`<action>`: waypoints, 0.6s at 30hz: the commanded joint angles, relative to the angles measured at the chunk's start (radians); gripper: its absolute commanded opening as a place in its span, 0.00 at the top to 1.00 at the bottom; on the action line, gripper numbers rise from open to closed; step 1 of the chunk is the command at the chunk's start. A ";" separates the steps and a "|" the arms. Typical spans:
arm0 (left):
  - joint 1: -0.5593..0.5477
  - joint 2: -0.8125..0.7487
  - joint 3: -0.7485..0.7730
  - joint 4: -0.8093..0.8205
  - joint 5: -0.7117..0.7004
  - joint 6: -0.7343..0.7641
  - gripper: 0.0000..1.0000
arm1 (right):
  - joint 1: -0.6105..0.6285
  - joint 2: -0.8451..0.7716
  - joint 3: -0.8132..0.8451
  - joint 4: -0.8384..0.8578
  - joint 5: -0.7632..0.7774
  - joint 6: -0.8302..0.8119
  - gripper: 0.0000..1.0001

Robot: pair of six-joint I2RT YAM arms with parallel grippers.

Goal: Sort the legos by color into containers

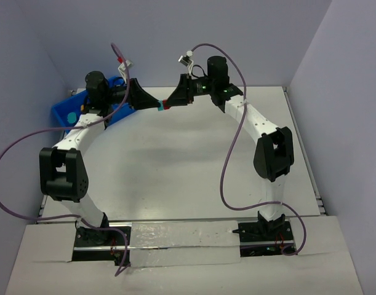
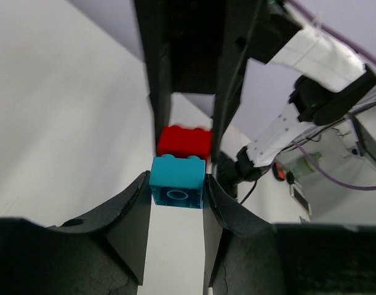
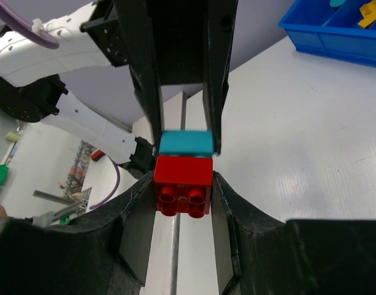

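Note:
My left gripper (image 1: 156, 105) is shut on a teal brick (image 2: 177, 182), held in the air above the table's far side. My right gripper (image 1: 170, 102) faces it tip to tip and is shut on a red brick (image 3: 183, 179). The two bricks touch end to end; I cannot tell whether they are locked together. In the top view they show as a teal brick (image 1: 159, 106) and a red brick (image 1: 166, 103) between the fingertips. The blue bin (image 1: 63, 114) stands at the far left behind the left arm, and its corner shows in the right wrist view (image 3: 335, 31) with a yellow brick (image 3: 371, 15) inside.
Purple cables loop beside both arms. The table's right edge (image 1: 304, 160) runs along the wall. A white strip lies across the near edge between the arm bases (image 1: 181, 236).

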 commanded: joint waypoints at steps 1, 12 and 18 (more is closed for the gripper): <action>0.132 -0.083 -0.022 -0.164 -0.040 0.138 1.00 | -0.042 -0.082 0.016 -0.045 0.003 -0.079 1.00; 0.508 -0.116 0.147 -0.779 -0.458 0.620 1.00 | -0.077 -0.113 0.044 -0.410 0.275 -0.391 1.00; 0.527 -0.070 0.216 -0.819 -0.848 0.688 1.00 | -0.075 -0.128 0.036 -0.437 0.341 -0.426 1.00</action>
